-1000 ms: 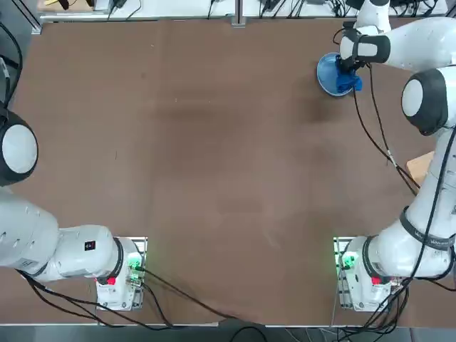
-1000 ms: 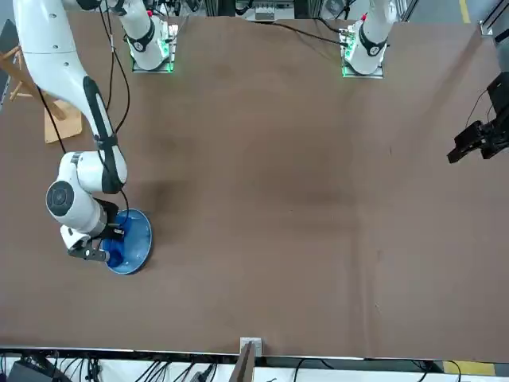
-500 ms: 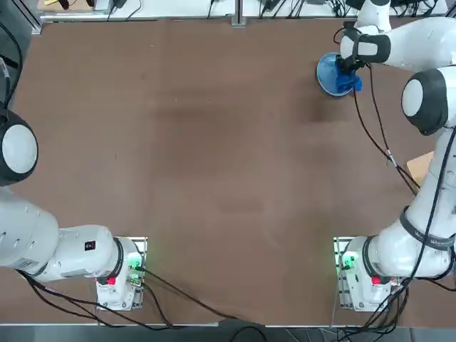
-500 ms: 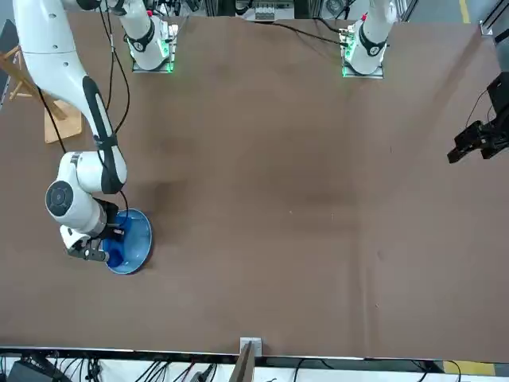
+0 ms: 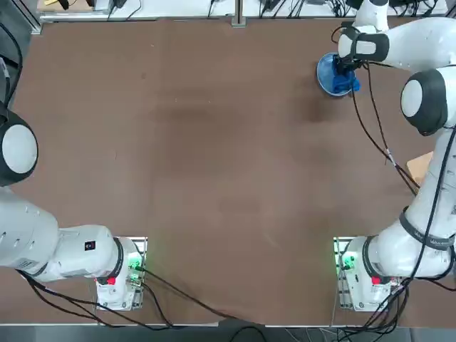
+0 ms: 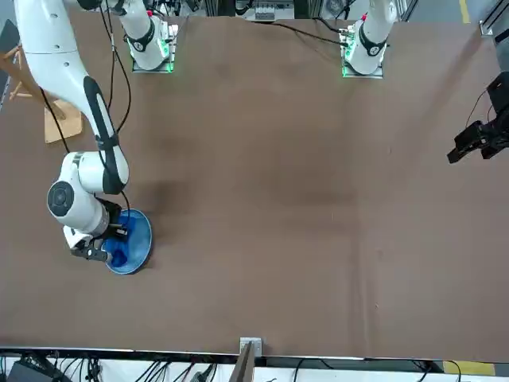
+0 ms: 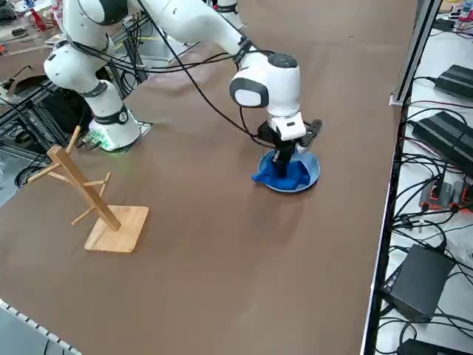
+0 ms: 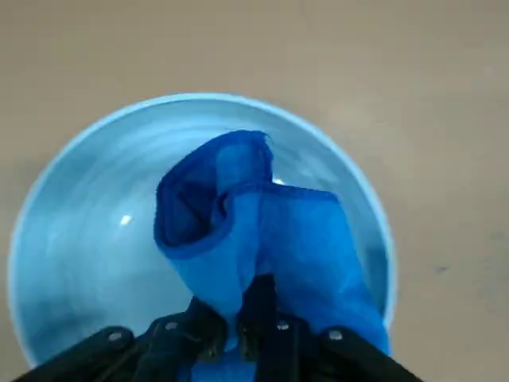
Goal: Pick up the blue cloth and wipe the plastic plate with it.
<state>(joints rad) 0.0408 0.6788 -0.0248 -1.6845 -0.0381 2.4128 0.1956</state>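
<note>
Since a second ago the right gripper (image 5: 348, 69) has barely moved, still holding the cloth (image 5: 346, 83) over the plate (image 5: 326, 74), and in the front view the wrist sits at almost the same place in the picture as before. The gripper (image 8: 256, 318) has its fingers pinched tight on a fold of the cloth (image 8: 246, 231), which the wrist view shows plainly: the fabric fans out from the closed tips and lies bunched over the plate's middle, with bare pale-blue plate (image 8: 79, 239) showing around it. So the cloth sits right under and in front of the gripper, on the plate, at the far right corner of the table (image 5: 214, 164). From the side, the gripper (image 7: 284, 159) comes straight down onto the cloth (image 7: 279, 175), which spills over the plate's (image 7: 310, 170) near rim on the side toward the rack (image 7: 92, 203). That wooden rack stands well apart on the table's right edge; only its corner shows in the top view. In the front view the wrist hides much of the cloth (image 6: 118, 255), leaving the plate's (image 6: 141, 239) open side visible. Cables (image 5: 374, 128) trail along the arm, clear of the plate.
</note>
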